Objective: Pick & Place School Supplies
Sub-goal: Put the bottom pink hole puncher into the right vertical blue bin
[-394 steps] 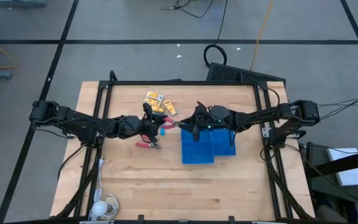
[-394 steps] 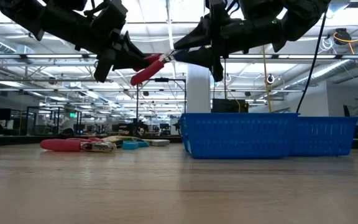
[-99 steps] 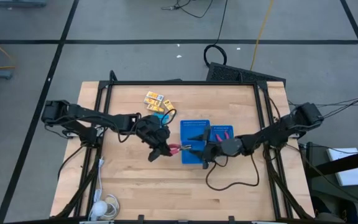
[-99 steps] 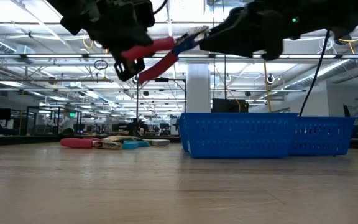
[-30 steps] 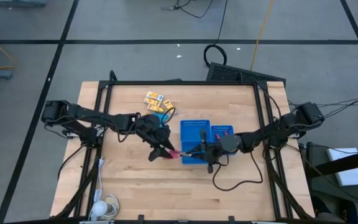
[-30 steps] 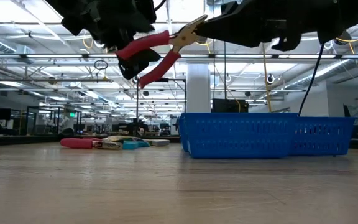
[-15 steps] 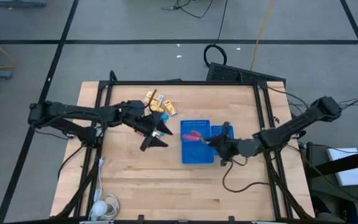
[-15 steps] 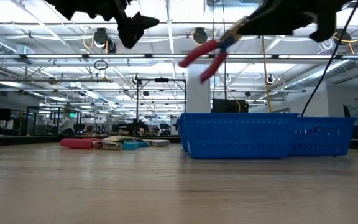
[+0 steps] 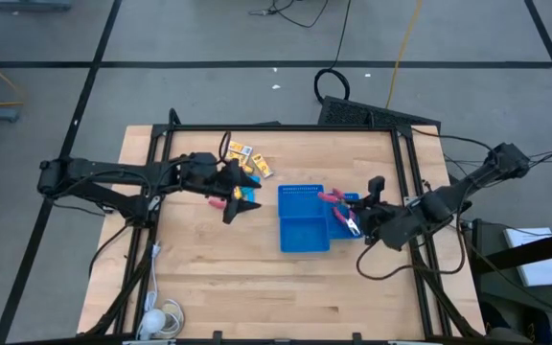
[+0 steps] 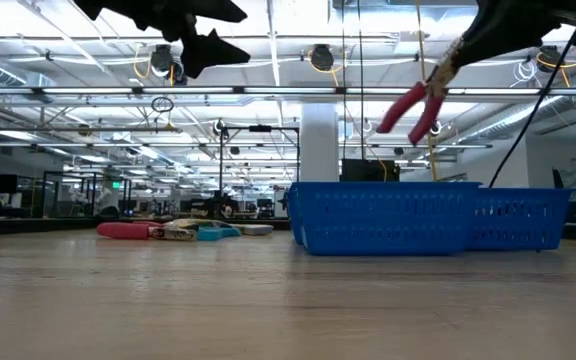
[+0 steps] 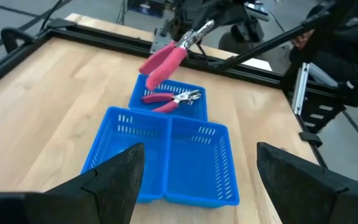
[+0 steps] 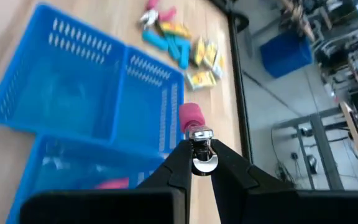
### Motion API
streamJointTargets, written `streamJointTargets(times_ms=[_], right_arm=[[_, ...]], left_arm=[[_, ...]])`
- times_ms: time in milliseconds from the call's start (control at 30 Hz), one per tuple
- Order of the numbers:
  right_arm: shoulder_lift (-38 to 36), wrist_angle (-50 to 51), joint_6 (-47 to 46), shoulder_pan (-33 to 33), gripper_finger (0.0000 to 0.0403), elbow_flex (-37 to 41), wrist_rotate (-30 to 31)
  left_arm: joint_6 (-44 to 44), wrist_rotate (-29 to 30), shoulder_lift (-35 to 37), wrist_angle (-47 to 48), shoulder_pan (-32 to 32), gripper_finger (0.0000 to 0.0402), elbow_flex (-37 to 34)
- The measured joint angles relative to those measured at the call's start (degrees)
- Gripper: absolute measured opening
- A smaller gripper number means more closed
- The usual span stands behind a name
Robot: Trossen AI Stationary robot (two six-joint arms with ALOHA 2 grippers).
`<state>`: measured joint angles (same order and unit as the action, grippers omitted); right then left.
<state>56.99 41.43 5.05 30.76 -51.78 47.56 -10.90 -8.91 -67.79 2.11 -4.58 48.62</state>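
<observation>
So the right gripper [image 9: 355,222] is pinched tight on the metal tip of a pair of red-handled pliers-like cutters [image 10: 411,106], holding them up in the air over the smaller compartment of the blue slotted plastic tray [image 9: 302,233], with the red handles hanging down toward it. In the right wrist view the two dark fingers [image 12: 182,163] squeeze the shiny metal end and one red handle pokes out past them. A second pair of red-handled cutters [image 11: 168,99] already lies inside that smaller compartment, and the two bigger compartments look bare. The left gripper [image 9: 239,195] hangs above the table well to the left of the tray, fingers [image 11: 115,176] spread wide apart with nothing between them. Just under and beside it sits the rest of the pile: yellow-orange rectangular packets [image 9: 239,150] toward the far edge of the wooden table [image 9: 209,278], a couple of light-blue plastic pieces [image 12: 173,45], and one more red-handled tool [image 10: 126,230] lying flat on the table.
</observation>
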Motion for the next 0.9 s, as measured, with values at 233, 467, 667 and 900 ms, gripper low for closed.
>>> streamJointTargets(times_ms=[233, 467, 667, 900], right_arm=[[3.6, 9.9, -3.7, 0.1, 0.0027, -1.6, -6.1], [6.9, 13.4, -9.0, 1.4, 0.0027, -1.6, -6.2], [8.7, 13.6, -11.3, 1.7, 0.0027, -1.6, -7.4], [10.2, 12.7, -11.5, 1.6, 0.0027, 1.0, -7.4]], left_arm=[[-0.9, 0.7, -0.1, 1.2, 0.0, 0.0312, 0.0], [-1.2, 1.6, -0.1, 1.2, 0.0, 0.0312, 0.0], [-1.6, 1.6, -0.1, 1.2, 0.0, 0.0312, 0.0], [-1.6, 1.6, -0.1, 1.2, 0.0, 0.0312, 0.0]])
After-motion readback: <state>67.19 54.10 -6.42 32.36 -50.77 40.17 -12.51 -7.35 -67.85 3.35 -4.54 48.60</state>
